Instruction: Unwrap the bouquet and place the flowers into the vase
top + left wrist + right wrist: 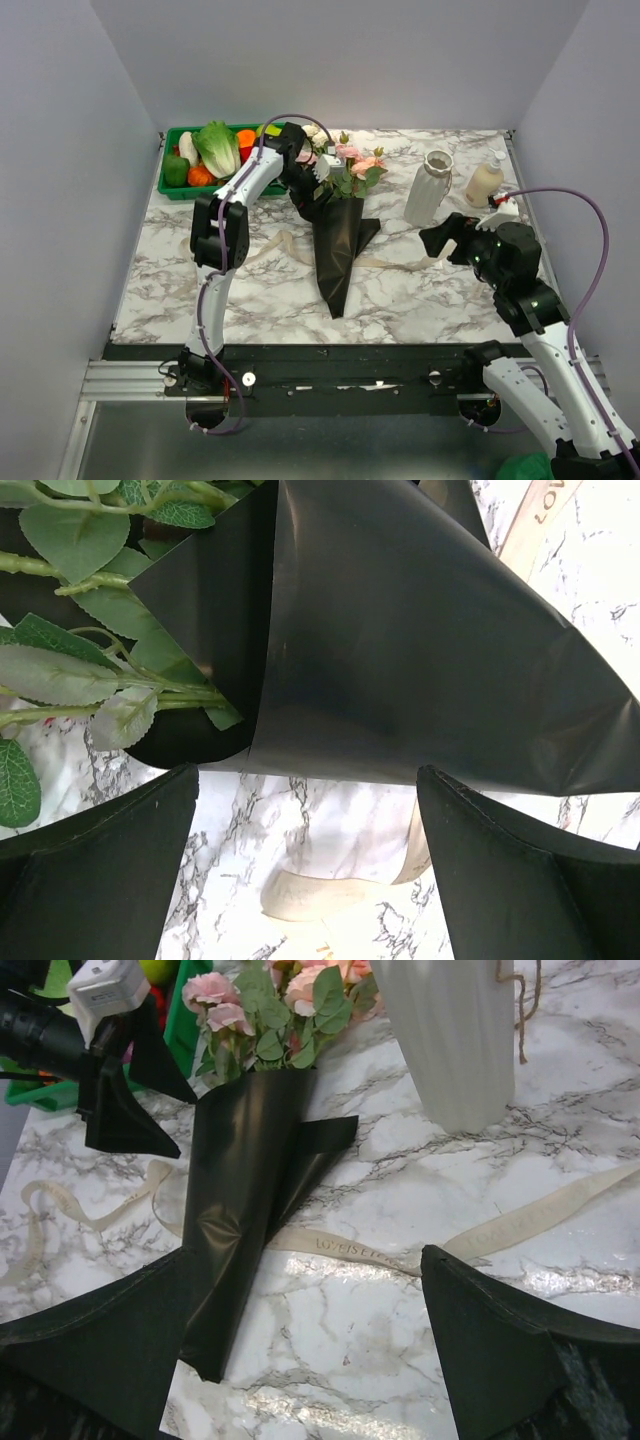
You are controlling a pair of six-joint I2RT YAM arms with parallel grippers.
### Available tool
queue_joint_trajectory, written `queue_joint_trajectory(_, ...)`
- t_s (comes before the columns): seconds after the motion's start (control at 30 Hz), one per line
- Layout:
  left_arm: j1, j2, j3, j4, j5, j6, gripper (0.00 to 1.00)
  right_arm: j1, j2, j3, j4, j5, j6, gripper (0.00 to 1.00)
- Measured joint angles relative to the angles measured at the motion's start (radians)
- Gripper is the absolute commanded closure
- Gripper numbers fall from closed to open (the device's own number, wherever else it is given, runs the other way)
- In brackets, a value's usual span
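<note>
Marble-patterned desk with the dark-paper cone bouquet of pink and cream roses lying on it, wrapper on.
Risk: pinch stems with paper and the whole bouquet could drag; a wide swing could topple the tall white ribbed ceramic vase near the blooms. Your left fingers, spread wide, face the cone's loose paper edge; your right fingers, also spread, hang well apart.
</note>
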Motion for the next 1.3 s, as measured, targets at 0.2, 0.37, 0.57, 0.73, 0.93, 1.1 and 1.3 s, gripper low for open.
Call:
queue_joint_trajectory(0.2, 0.000, 0.019, 0.021, 0.017, 0.002, -0.002, 0.01, 0.000, -0.013, 0.000, 0.016, -0.043, 0.000, 0.00)
queue_joint_trajectory(0.37, 0.000, 0.037, 0.042, 0.034, 0.012, -0.005, 0.01, 0.000, -0.026, -0.015, 0.030, -0.070, 0.001, 0.01)
queue_joint_trajectory(0.57, 0.000, 0.053, 0.042, 0.051, 0.014, -0.016, 0.08, 0.000, -0.021, -0.026, 0.043, -0.106, 0.004, 0.01)
queue_joint_trajectory(0.73, -0.002, 0.060, 0.042, 0.050, 0.021, -0.018, 0.21, 0.000, -0.015, -0.026, 0.061, -0.125, 0.009, 0.02)
queue_joint_trajectory(0.93, -0.005, 0.060, 0.076, 0.006, 0.022, 0.008, 0.50, 0.000, -0.005, -0.026, 0.071, -0.142, 0.020, 0.03)
queue_joint_trajectory(1.1, -0.005, 0.060, 0.131, -0.035, 0.032, 0.027, 0.61, 0.000, -0.005, -0.026, 0.086, -0.153, 0.028, 0.03)
queue_joint_trajectory(1.3, -0.021, 0.061, 0.195, -0.108, 0.040, 0.056, 0.63, 0.000, -0.008, -0.026, 0.089, -0.156, 0.030, 0.03)
